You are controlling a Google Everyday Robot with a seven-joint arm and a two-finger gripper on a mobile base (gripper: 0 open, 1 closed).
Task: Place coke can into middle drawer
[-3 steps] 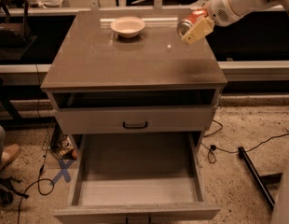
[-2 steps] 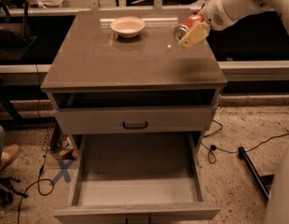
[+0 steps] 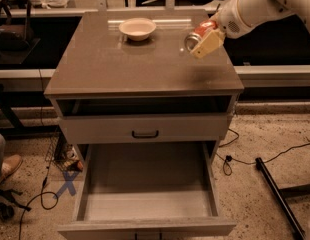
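The coke can (image 3: 201, 30) is red with a silver end and lies tilted in my gripper (image 3: 198, 42), which is shut on it. The gripper hangs just above the right rear part of the cabinet top (image 3: 120, 69), and the white arm reaches in from the upper right. The middle drawer (image 3: 147, 204) is pulled out at the bottom front, below and to the left of the gripper. Its flat pale grey floor is bare.
A cream bowl (image 3: 138, 28) stands at the back of the cabinet top, left of the can. A shut drawer front with a black handle (image 3: 145, 133) sits above the open drawer. Cables (image 3: 235, 159) and a black bar (image 3: 277, 194) lie on the floor at right; a shoe (image 3: 7, 166) is at left.
The gripper has carried the can left and toward the front, over the cabinet top. The drawer and bowl have not moved.
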